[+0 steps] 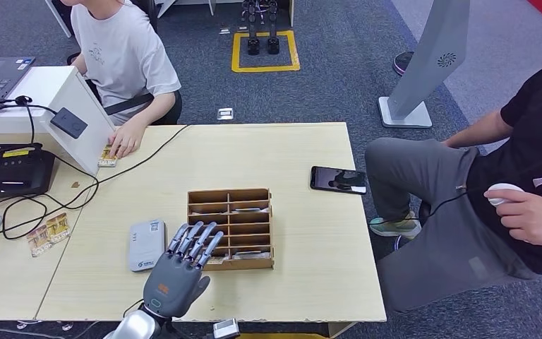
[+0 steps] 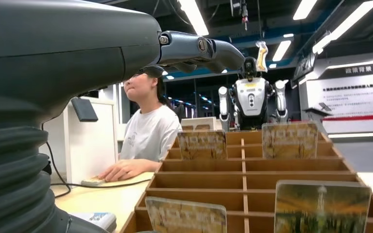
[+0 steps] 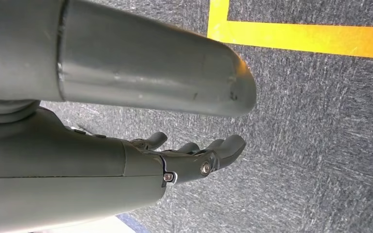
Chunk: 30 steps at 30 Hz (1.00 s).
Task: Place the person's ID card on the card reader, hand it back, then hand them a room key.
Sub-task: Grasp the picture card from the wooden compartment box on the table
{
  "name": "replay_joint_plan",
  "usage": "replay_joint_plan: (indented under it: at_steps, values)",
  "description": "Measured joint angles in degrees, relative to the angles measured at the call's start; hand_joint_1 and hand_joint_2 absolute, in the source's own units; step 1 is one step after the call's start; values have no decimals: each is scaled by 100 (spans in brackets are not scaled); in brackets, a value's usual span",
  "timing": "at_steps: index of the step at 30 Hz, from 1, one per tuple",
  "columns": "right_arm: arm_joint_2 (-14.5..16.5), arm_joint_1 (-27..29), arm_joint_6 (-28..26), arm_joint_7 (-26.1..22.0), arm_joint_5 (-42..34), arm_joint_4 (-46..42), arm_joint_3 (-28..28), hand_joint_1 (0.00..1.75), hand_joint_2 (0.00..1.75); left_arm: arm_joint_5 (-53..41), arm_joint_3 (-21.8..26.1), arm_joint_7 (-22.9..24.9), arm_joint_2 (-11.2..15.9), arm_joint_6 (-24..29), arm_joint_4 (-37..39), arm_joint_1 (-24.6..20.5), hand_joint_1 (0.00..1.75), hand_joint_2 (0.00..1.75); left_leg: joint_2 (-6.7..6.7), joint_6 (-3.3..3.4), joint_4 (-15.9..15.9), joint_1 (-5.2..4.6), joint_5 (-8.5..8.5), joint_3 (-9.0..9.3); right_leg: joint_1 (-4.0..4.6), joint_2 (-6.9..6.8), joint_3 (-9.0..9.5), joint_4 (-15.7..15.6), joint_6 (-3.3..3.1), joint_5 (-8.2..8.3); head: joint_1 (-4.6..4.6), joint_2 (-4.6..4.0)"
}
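My left hand [image 1: 176, 272] hovers open and empty over the table's near edge, its fingers spread toward the wooden card box [image 1: 230, 227]. The box [image 2: 245, 182] holds several hotel key cards [image 2: 289, 140] upright in its slots. The grey-white card reader [image 1: 147, 244] lies flat just left of the box, beside my hand, with nothing on it. At the far left of the table, the person in the white shirt [image 1: 120, 53] rests a hand [image 1: 123, 141] on a small yellowish card [image 1: 107, 157]. My right hand [image 3: 194, 155] hangs over the carpet, fingers loosely out, holding nothing.
A phone [image 1: 338, 179] lies at the table's right edge. A seated person in black [image 1: 529, 183] is close on the right. A black device [image 1: 14, 176], cables and two loose cards [image 1: 48, 233] sit on the left desk beside a white stand [image 1: 77, 116].
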Motion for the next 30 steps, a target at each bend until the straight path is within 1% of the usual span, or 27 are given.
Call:
replay_joint_plan:
  at_steps: [15,30]
  values:
    - [30,1,4,0,101,-22,-148,0,0,11,2,76,-14,-101,499,-98,0,175,0,0,0,0,0,-2,0,0,-1,0,0,0,0,0]
    - [39,1,4,0,114,-28,-189,0,0,11,2,77,-13,-103,627,-140,0,175,0,0,0,0,0,-2,0,0,-1,0,0,0,0,0]
